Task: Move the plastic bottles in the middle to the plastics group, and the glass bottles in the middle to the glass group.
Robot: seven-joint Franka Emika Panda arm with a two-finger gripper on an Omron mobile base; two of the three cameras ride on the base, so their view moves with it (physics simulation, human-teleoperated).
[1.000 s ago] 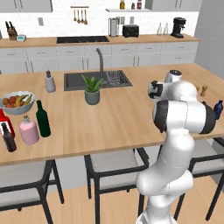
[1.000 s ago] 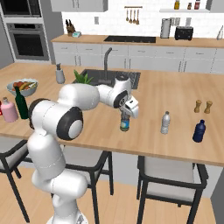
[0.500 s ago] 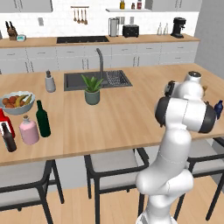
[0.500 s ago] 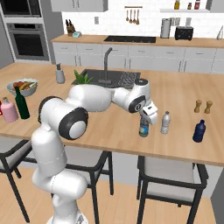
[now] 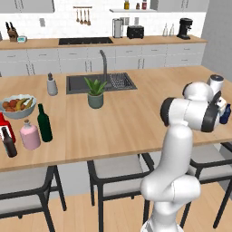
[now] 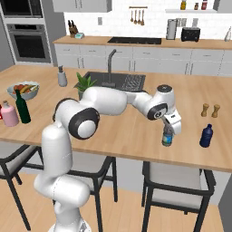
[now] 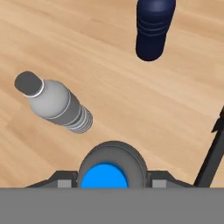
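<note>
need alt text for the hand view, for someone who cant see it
Looking down from the robot's hand, the claw grips a clear water bottle with a blue cap, seen from above at the bottom edge. On the wooden counter beyond stand a greyish clear bottle and, farther off, a dark blue bottle.

Lighting is bright, even and diffuse with no visible shadows on the tabletop (image 6: 136,131); rendering slightly soft, no glare.

the water bottle (image 7: 109,170) is cut off at the bottom edge, its lower body hidden; the blue bottle (image 7: 153,26) runs past the top edge.
</note>
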